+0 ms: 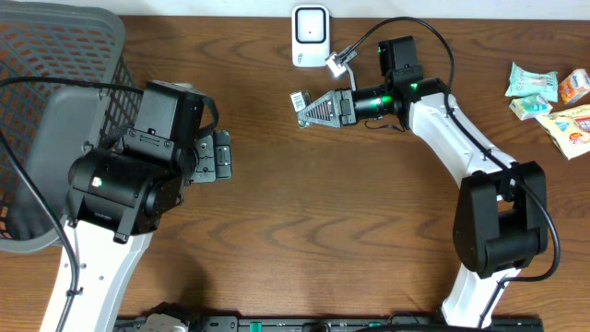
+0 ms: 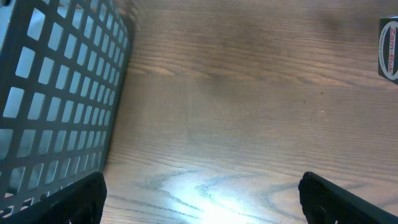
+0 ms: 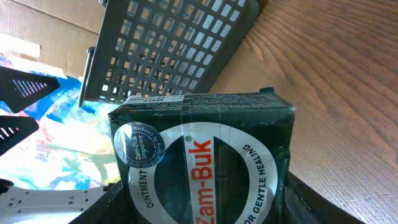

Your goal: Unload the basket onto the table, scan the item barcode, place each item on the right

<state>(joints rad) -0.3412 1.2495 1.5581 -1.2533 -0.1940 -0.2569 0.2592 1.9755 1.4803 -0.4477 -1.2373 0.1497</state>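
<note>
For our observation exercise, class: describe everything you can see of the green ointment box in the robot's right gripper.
The Zam-Buk box is a dark green carton, glossy as if film-wrapped. Its facing side carries a white oval band reading Zam-Buk, OINTMENT and FOR GENTLE HEALING, plus a round blue sticker. A white printed label sits at its top edge. The right gripper clamps it from both sides, apparently above the wooden table, near the white scanner.

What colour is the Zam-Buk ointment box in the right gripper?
Dark green Zam-Buk box, with a white band and red lettering; clearest in the right wrist view.
</note>
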